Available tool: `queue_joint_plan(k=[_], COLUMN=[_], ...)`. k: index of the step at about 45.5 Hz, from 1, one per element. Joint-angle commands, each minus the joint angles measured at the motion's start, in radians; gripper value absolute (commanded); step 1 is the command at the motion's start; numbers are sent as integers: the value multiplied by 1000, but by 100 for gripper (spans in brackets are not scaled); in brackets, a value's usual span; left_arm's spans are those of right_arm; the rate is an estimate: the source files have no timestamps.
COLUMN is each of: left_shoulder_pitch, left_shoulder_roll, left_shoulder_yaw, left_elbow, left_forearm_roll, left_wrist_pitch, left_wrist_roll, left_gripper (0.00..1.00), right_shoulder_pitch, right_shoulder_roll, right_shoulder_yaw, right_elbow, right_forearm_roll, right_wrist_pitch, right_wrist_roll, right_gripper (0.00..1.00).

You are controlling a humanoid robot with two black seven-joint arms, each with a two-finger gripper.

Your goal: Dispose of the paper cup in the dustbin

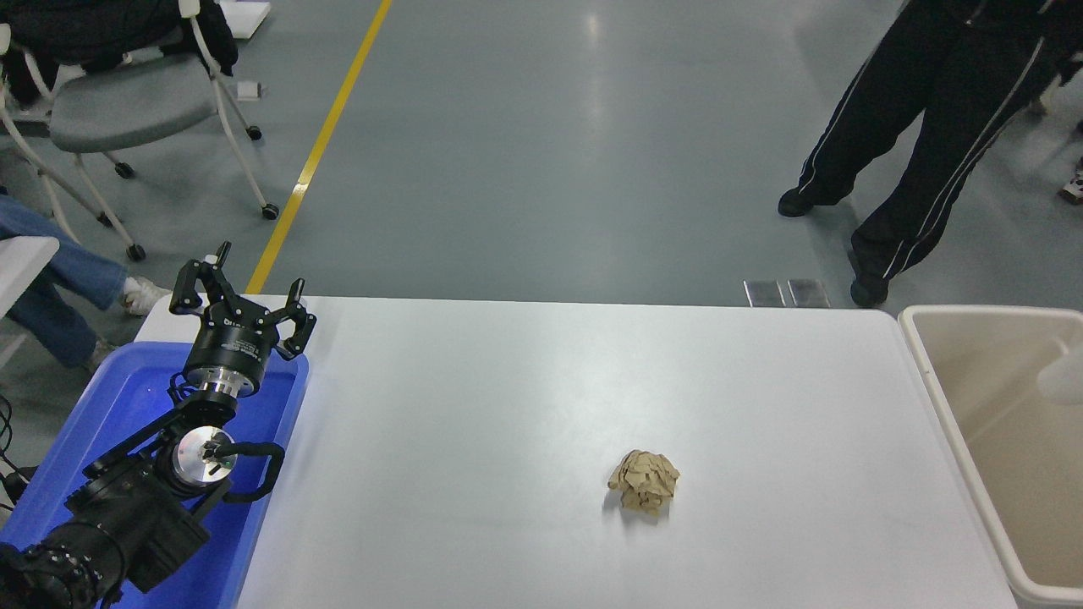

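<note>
At the lower left, the left arm is seen parked over a blue tub (pixel 135 406), its end effector (pixel 239 298) raised above the tub's far rim with the fingers spread apart and nothing between them. No right arm or right end effector is to be seen anywhere in the view. On the white worktop (pixel 508 406), a crumpled brown paper ball (pixel 645 480) is found lying alone, right of centre and toward the near edge, well apart from the tub. The dustbin (pixel 948 397) is placed against the worktop's right edge, its cream rim level with the surface. Inside the dustbin, at the picture's right border, the paper cup (pixel 1064 378) is recorded as a pale, blurred shape against the inner wall; its orientation cannot be told. Beyond the worktop, on the grey floor, a person's dark trouser legs (pixel 897 152) are noted at upper right, and a grey wheeled chair (pixel 127 101) at upper left.
</note>
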Motion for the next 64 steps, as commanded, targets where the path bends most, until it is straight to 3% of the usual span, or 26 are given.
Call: queue_joint_plan(k=[1, 15, 40, 45, 48, 54, 57, 60, 64], left_shoulder_pitch=[0, 0, 0, 0, 0, 0, 0, 0, 0], left_shoulder_roll=[0, 0, 0, 0, 0, 0, 0, 0, 0], left_shoulder_yaw=[1, 1, 1, -1, 1, 1, 1, 1, -1], left_elbow=[0, 0, 0, 0, 0, 0, 0, 0, 0], left_forearm_roll=[0, 0, 0, 0, 0, 0, 0, 0, 0], left_wrist_pitch=[-2, -2, -2, -2, -2, -2, -2, -2, -2], left_wrist_roll=[0, 0, 0, 0, 0, 0, 0, 0, 0], left_gripper=[100, 100, 100, 100, 100, 100, 100, 100, 100], right_shoulder_pitch=[-99, -164, -194, -194, -192, -192, -192, -192, -189], right_shoulder_roll=[63, 133, 158, 155, 153, 152, 150, 149, 150], right_shoulder_yaw=[95, 323, 325, 326, 325, 326, 328, 340, 363], right_elbow=[-59, -56, -57, -59, -59, -59, -59, -65, -93], right_forearm_roll=[153, 348, 350, 350, 351, 351, 351, 351, 351], right_wrist_pitch=[-31, -158, -169, -169, -169, -169, -172, -172, -198], right_wrist_roll=[-89, -134, -140, -166, -172, -172, -172, -169, -168], right_gripper=[0, 0, 0, 49, 68, 79, 91, 97, 98])
